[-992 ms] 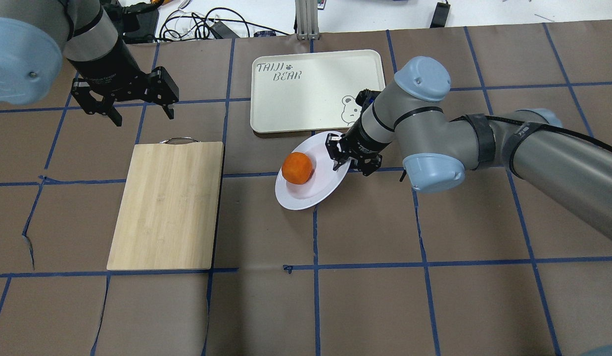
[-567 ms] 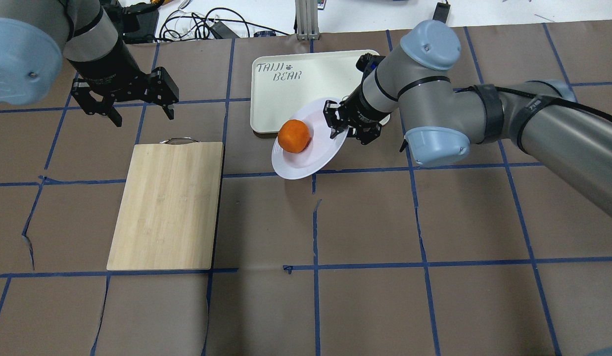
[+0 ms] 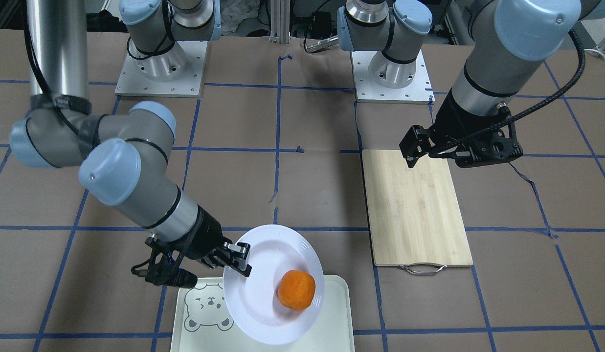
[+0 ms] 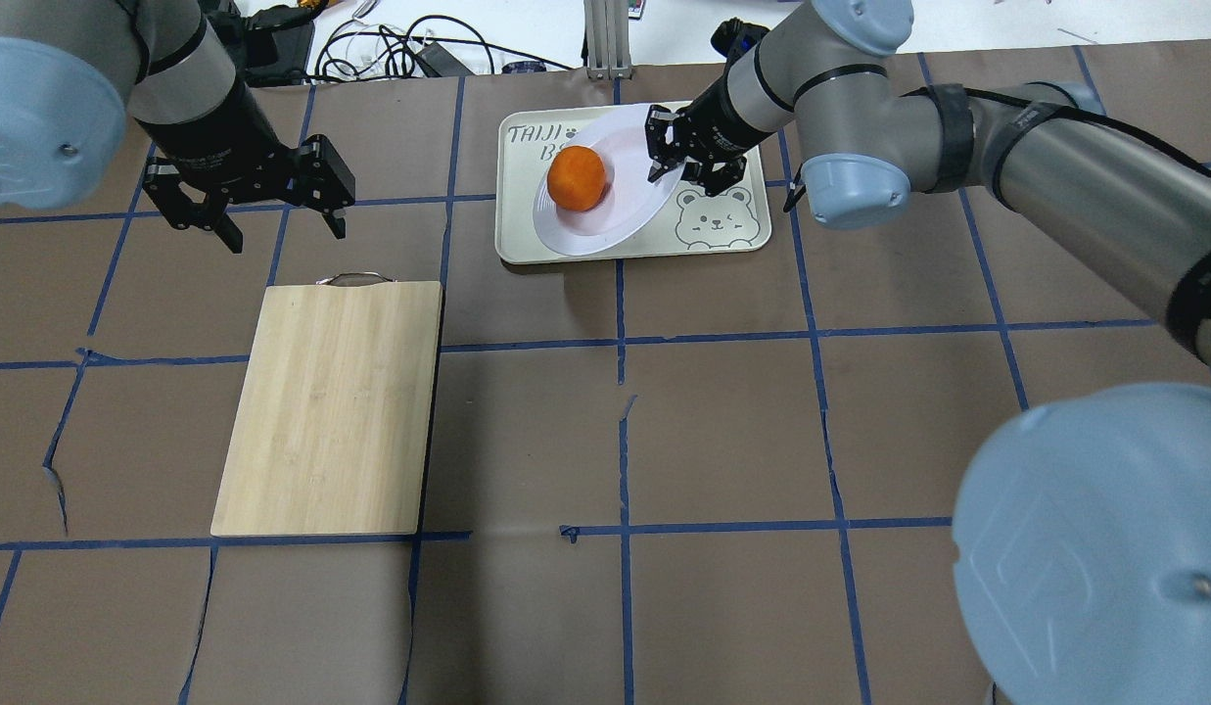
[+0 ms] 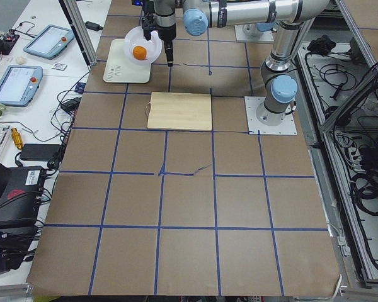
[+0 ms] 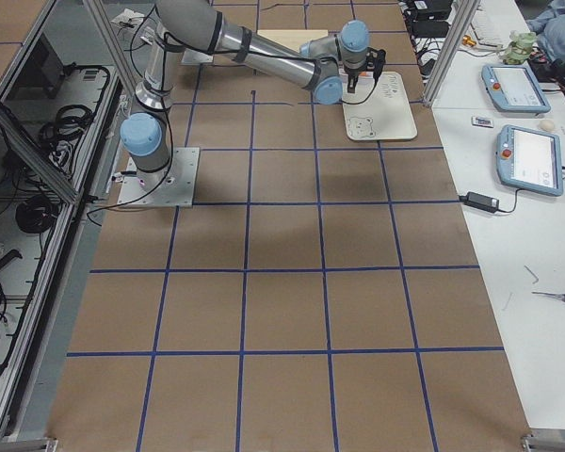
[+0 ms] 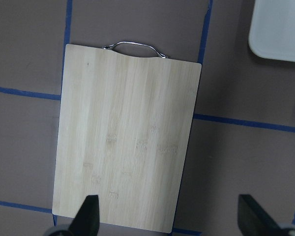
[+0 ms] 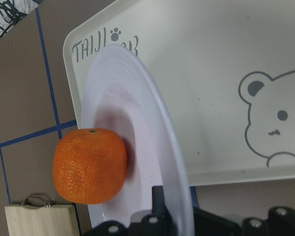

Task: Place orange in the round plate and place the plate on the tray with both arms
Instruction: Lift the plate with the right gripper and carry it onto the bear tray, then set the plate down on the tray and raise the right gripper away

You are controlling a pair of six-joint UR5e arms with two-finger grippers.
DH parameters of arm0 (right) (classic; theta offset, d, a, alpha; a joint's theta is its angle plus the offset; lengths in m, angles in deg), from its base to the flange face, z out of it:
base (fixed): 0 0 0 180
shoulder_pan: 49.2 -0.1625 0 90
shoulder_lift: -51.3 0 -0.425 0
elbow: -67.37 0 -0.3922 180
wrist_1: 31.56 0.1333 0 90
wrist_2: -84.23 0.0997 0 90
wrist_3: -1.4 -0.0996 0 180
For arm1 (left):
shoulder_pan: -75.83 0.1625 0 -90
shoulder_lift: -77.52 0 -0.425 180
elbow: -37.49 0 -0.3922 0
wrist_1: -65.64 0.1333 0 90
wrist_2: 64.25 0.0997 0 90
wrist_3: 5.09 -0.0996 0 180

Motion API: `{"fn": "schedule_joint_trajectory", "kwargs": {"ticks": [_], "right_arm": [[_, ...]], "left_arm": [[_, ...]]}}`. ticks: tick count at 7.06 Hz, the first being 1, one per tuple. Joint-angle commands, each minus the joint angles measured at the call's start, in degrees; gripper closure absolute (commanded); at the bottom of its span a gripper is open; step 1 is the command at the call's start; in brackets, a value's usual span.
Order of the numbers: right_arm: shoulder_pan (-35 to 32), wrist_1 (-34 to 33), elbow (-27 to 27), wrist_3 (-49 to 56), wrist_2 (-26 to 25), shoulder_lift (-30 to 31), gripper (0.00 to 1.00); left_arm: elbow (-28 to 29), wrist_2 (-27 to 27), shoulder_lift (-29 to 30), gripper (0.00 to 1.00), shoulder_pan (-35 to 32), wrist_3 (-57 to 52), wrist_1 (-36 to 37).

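The orange (image 4: 577, 178) lies in the white round plate (image 4: 625, 211), toward its lower side. My right gripper (image 4: 667, 157) is shut on the plate's rim and holds it tilted over the cream tray (image 4: 732, 235). The right wrist view shows the orange (image 8: 90, 165) resting in the well of the plate (image 8: 152, 137) above the tray (image 8: 211, 59). I cannot tell whether the plate's low edge touches the tray. My left gripper (image 4: 282, 230) hangs open and empty above the cutting board.
A bamboo cutting board (image 4: 331, 406) with a metal handle lies on the left half of the table. Cables (image 4: 409, 49) and an aluminium post (image 4: 605, 39) sit past the far edge, behind the tray. Tablets (image 5: 50, 41) lie on the side bench.
My right arm has carried the plate with the orange away from the table's middle, forward and over the tray. The left arm has not moved.
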Motion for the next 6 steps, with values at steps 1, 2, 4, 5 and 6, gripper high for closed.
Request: {"fn": "schedule_joint_trajectory", "kwargs": {"ticks": [1,2,4,5,6], "right_arm": [[0.42,-2.29,4.4,0.36,0.86,-6.18,1.0],[1.3,-2.73,5.29,0.19,0.86,-7.5,1.0],[1.65,-6.41,5.03,0.28,0.77,-9.27,1.0],[1.92,-6.43,4.68,-0.33,-0.18,-9.19,0.86],[2.62,-6.43,4.33,-0.08,-0.45,-9.1,0.47]], "left_arm": [[-1.14,-0.05,-0.14,0.0,0.0,-0.07,0.67],[-1.14,-0.05,-0.14,0.0,0.0,0.02,0.68],[-1.14,-0.05,-0.14,0.0,-0.09,0.02,0.68],[-1.14,-0.14,-0.14,0.0,-0.09,0.02,0.68],[-1.14,-0.14,0.03,0.0,-0.26,0.02,0.76]]}}
